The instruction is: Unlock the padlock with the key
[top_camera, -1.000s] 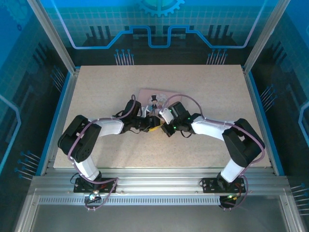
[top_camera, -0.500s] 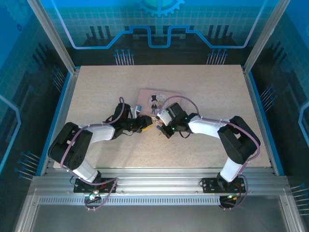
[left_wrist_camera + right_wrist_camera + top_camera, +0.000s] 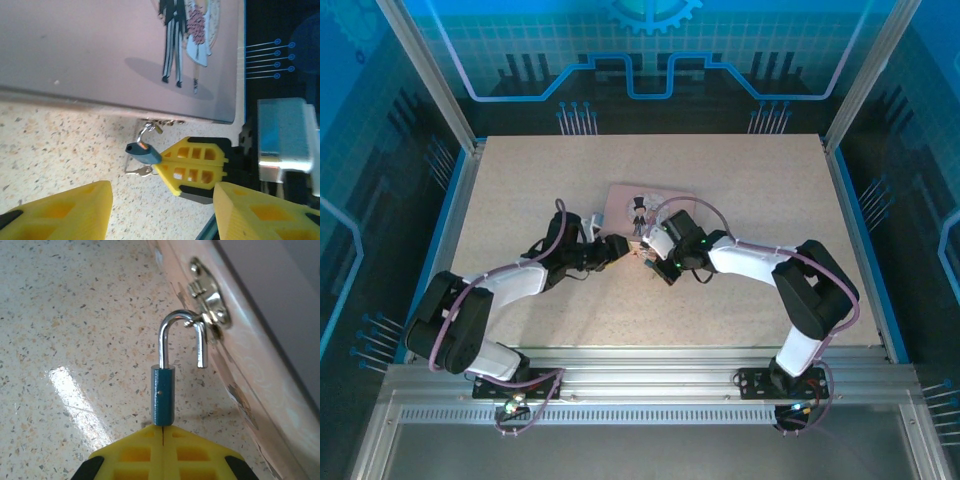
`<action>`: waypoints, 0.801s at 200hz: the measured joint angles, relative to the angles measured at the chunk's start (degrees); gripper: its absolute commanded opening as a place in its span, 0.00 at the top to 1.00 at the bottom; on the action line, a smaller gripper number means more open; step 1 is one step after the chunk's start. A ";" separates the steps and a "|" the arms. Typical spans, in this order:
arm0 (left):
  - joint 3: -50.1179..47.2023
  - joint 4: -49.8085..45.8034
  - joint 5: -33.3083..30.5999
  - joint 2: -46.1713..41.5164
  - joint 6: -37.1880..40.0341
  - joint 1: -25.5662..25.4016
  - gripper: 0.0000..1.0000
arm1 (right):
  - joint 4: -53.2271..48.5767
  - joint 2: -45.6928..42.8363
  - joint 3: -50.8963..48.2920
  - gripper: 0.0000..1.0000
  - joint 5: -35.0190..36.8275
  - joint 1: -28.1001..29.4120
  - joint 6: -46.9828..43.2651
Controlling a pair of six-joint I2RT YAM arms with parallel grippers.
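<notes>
In the right wrist view, our right gripper pinched the padlock at lower centre. Its long axis pointed up-frame, open shackle hooked in the hasp. The left gripper stood spread, with the key just above.

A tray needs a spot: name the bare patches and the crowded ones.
Bare table: behind the pink tin to the far edge; the near edge's middle. Crowded: tin's front, where left gripper and right gripper crowd the padlock.

It was a robot lab cell: a speckled desk stood on an aluminium frame, walled left, right and far by blue-lit transparent panels printed with circuit and gear patterns.
</notes>
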 measured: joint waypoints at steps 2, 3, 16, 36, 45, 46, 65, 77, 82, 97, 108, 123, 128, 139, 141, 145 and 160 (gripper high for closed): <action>-0.07 -0.11 -0.02 -0.02 0.09 0.02 0.42 | -0.04 0.02 0.11 1.00 0.02 0.09 -0.17; -0.09 -0.13 -0.02 -0.02 0.13 0.02 0.42 | -0.11 0.02 0.17 1.00 0.09 0.15 -0.31; -0.44 -0.83 -0.20 -0.44 0.61 0.07 0.42 | -0.46 0.07 0.68 1.00 0.74 0.72 -1.16; -0.94 -2.27 -0.22 -1.70 1.01 0.09 0.41 | -0.63 0.17 1.07 1.00 1.16 1.25 -2.23; -1.38 -2.99 -0.22 -2.60 1.05 0.09 0.41 | -0.66 0.17 1.07 1.00 1.31 1.29 -2.64; -1.49 -3.15 -0.24 -2.78 1.07 0.09 0.41 | -0.66 0.17 1.07 1.00 1.33 1.29 -2.69; -3.13 -5.09 -0.81 -5.55 1.38 0.09 0.41 | -0.70 0.24 1.11 1.00 1.81 1.33 -3.82; -4.20 -6.67 -1.09 -7.41 1.62 0.09 0.40 | -0.94 0.59 1.55 1.00 2.12 1.33 -4.66; -4.57 -7.32 -1.25 -8.15 1.79 0.09 0.40 | -1.09 0.74 1.75 1.00 2.19 1.33 -4.92; -5.53 -9.03 -1.53 -10.03 2.34 0.09 0.39 | -1.25 1.05 1.99 1.00 2.34 1.33 -5.75; -6.03 -10.12 -1.68 -11.13 2.51 0.09 0.38 | -1.40 1.29 2.27 1.00 2.34 1.33 -6.25; -6.40 -11.67 -1.70 -12.20 2.75 0.09 0.38 | -2.14 1.79 3.13 1.00 2.29 1.33 -6.84; -6.47 -12.15 -1.70 -12.46 2.78 0.09 0.37 | -2.32 1.95 3.41 1.00 2.32 1.33 -7.06; -6.62 -13.03 -1.73 -13.09 2.91 0.09 0.37 | -2.64 2.27 3.93 1.00 2.27 1.33 -7.45; -6.69 -13.07 -1.73 -13.20 2.93 0.09 0.37 | -2.71 2.32 4.02 1.00 2.29 1.33 -7.45; -6.84 -13.27 -1.73 -13.46 2.95 0.09 0.37 | -2.75 2.43 4.15 1.00 2.27 1.33 -7.65; -7.28 -13.97 -1.70 -14.12 2.95 0.09 0.37 | -3.32 2.69 4.72 1.00 2.29 1.33 -8.09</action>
